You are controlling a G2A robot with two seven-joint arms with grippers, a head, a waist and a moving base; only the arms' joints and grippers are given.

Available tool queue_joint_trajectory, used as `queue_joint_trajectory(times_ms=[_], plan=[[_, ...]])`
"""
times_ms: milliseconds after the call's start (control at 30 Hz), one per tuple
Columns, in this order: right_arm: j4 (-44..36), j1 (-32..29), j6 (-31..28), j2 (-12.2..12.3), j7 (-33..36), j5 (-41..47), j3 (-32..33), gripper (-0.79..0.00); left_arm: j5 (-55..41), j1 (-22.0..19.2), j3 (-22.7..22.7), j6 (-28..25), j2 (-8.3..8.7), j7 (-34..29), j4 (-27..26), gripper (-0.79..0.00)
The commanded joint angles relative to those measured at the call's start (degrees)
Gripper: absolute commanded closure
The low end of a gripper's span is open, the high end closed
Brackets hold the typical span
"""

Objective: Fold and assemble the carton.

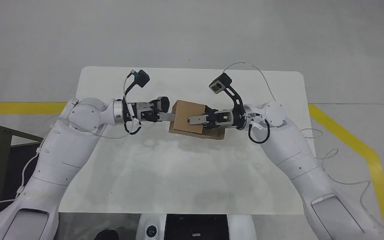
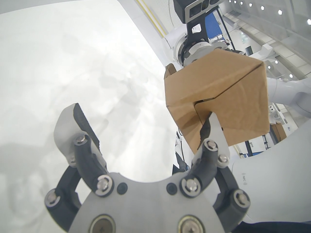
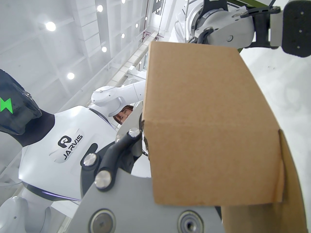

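A brown cardboard carton (image 1: 191,119) is held over the middle of the white table (image 1: 180,174), folded into a box shape. My right gripper (image 1: 199,119) is shut on it from the right. One of its fingers (image 3: 130,124) lies flat against a carton wall (image 3: 206,122); the other is hidden behind the cardboard. A loose flap (image 3: 289,170) sticks out at the near end. My left gripper (image 2: 144,112) is open at the carton's left end. One of its fingers (image 2: 215,127) touches the folded end flaps (image 2: 218,93), while the other finger (image 2: 77,122) stands well apart.
The table around and under the carton is bare white surface. Yellow floor tape (image 1: 27,108) runs past both table ends. A thin cable (image 1: 258,72) loops over the far right part of the table.
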Motion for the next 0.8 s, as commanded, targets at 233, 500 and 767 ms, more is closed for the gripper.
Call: queue_joint_trajectory(times_ms=[233,500,767], plan=[[-0.3,0.0,0.3,-0.2,0.3,-0.1,-0.1,0.000,-2.6,-0.9,0.6,-0.2,-0.28,-0.8,0.3,-0.785],[-0.4,0.1,0.3,-0.3,0.3,-0.3,-0.1,0.000,-2.6,-1.3,1.0,-0.2,-0.40,-1.2,0.1,-0.785],[-0.2,0.1,0.4,-0.5,0.3,-0.6,-0.1,0.000,-2.4,-1.5,1.1,-0.1,-0.44,-1.4,0.1,-0.785]])
